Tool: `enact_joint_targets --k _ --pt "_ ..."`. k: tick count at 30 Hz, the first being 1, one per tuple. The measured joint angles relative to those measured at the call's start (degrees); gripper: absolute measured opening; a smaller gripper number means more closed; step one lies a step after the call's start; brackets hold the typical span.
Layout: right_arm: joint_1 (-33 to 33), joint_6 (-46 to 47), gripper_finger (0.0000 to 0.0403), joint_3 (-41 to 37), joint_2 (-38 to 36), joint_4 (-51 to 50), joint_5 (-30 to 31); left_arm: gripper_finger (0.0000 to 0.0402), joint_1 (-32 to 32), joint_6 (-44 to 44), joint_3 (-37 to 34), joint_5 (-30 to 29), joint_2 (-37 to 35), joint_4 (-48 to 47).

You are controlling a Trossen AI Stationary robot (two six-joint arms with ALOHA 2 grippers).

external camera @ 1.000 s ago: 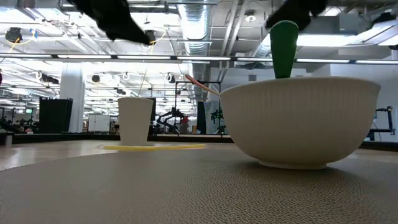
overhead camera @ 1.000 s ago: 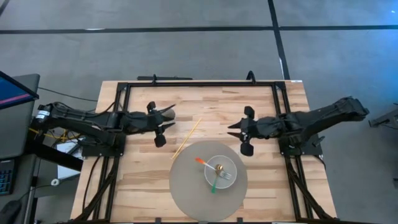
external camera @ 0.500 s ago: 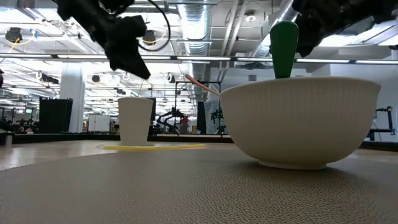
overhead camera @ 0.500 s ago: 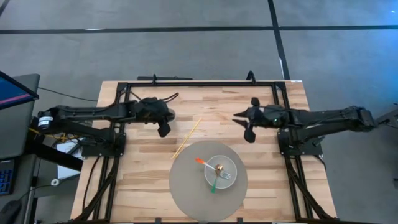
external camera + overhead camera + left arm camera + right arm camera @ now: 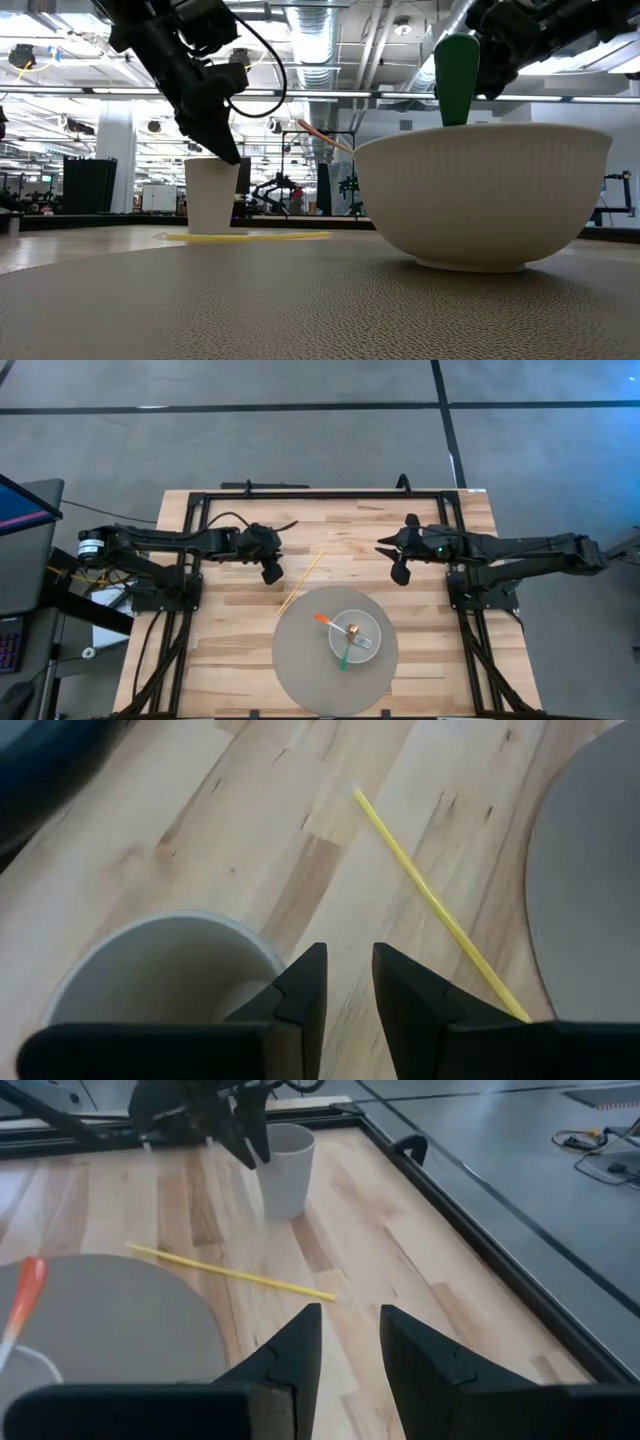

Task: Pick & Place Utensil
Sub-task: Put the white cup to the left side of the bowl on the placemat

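From above, a light wooden table (image 5: 330,530) carries a round grey placemat (image 5: 300,660) near its front edge. On the mat stands a white ribbed bowl (image 5: 372,628) holding a green-handled utensil (image 5: 344,655) and an orange-handled fork (image 5: 362,643). A thin yellow straw (image 5: 300,582) lies bare on the wood, running from the table's middle down to the mat's rim. The left gripper (image 5: 268,567) hangs over the left half of the table, a short way left of the straw; the right gripper (image 5: 394,560) waits over the right half, well apart from the bowl.

At table height, the bowl (image 5: 480,200) fills the right side with the green handle (image 5: 457,65) rising from it. A white paper cup (image 5: 212,195) stands upright farther back, the straw (image 5: 250,237) lying flat before it. The left gripper (image 5: 215,125) hangs at the cup's rim.

The left wrist camera shows its own gripper (image 5: 345,985) with jaws a narrow gap apart, holding nothing, right over the cup's (image 5: 150,970) rim; the straw (image 5: 430,905) lies near, reaching the mat (image 5: 590,870).

The right wrist camera shows its gripper (image 5: 345,1350) slightly parted and empty, with the straw (image 5: 230,1272), cup (image 5: 285,1170), mat (image 5: 100,1320) and orange handle (image 5: 25,1305) beyond.
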Motion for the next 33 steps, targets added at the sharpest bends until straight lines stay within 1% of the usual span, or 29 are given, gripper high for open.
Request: enact_joint_targets --k 4,8,12,16,22,26,29,31,33 --pt "0.0 -1.97 0.0099 0.0 0.13 0.03 0.0 0.0085 0.0 -0.1 -0.01 -0.1 -0.22 0.01" --pt "0.0 -2.39 0.0099 0.0 0.13 0.06 0.01 0.0085 0.0 0.07 -0.04 -0.33 -2.69 0.63" --pt "0.02 -2.38 0.0099 0.0 0.13 0.24 0.02 0.0085 -0.04 0.02 -0.04 -3.28 -5.91 0.62" --pt "0.02 -2.38 0.0099 0.0 0.13 0.24 0.02 0.0085 -0.04 0.02 -0.15 -3.55 -6.88 0.5" --pt "0.02 -2.33 0.0099 0.0 0.13 0.24 0.0 0.0085 -0.07 -1.35 -5.39 -3.83 -6.42 0.46" --pt "0.02 -2.12 0.0099 0.0 0.13 0.39 -0.08 0.0085 -0.04 -1.51 -8.51 -4.31 -6.56 2.76" --pt "0.02 -2.1 0.0099 0.0 0.13 0.67 -0.18 0.0084 -0.04 -1.39 -9.77 -6.05 -6.56 5.3" --pt "0.02 -2.13 0.0099 0.0 0.13 1.06 -0.18 0.0074 -0.04 -1.31 -10.34 -6.35 -6.54 6.16" --pt "0.02 -2.38 0.0099 0.0 0.13 1.55 -0.18 0.0053 -0.25 -1.29 -10.38 -6.31 -6.53 6.87"
